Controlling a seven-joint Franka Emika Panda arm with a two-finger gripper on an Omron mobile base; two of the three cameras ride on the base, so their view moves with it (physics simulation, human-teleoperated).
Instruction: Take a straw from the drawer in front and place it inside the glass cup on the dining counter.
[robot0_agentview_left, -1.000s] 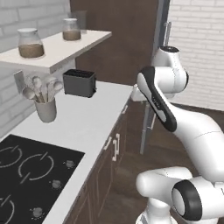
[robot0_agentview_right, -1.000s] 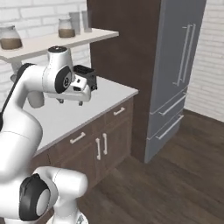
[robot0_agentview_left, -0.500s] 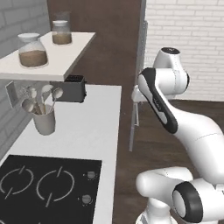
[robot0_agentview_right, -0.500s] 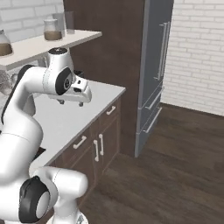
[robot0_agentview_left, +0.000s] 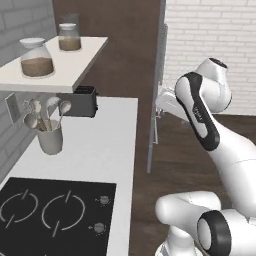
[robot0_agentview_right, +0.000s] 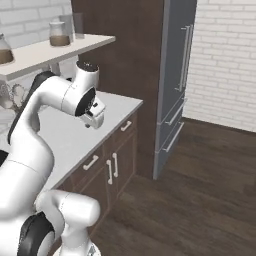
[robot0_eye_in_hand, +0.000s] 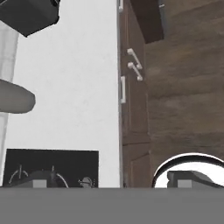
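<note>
Two cabinet doors and a drawer (robot0_agentview_right: 126, 126) with white handles are seen at centre of the right base view, under a white counter (robot0_agentview_left: 105, 150). The gripper (robot0_agentview_right: 95, 119) is held up in front of that counter, probably for travel; whether its fingers are apart cannot be told. A black cooktop (robot0_agentview_left: 55, 215) fills the lower left of the left base view, with a utensil holder (robot0_agentview_left: 50, 141), toaster (robot0_agentview_left: 82, 101) and shelf jars (robot0_agentview_left: 36, 58) above. Dark wood flooring (robot0_agentview_right: 200, 190) and white brick are seen at right.
</note>
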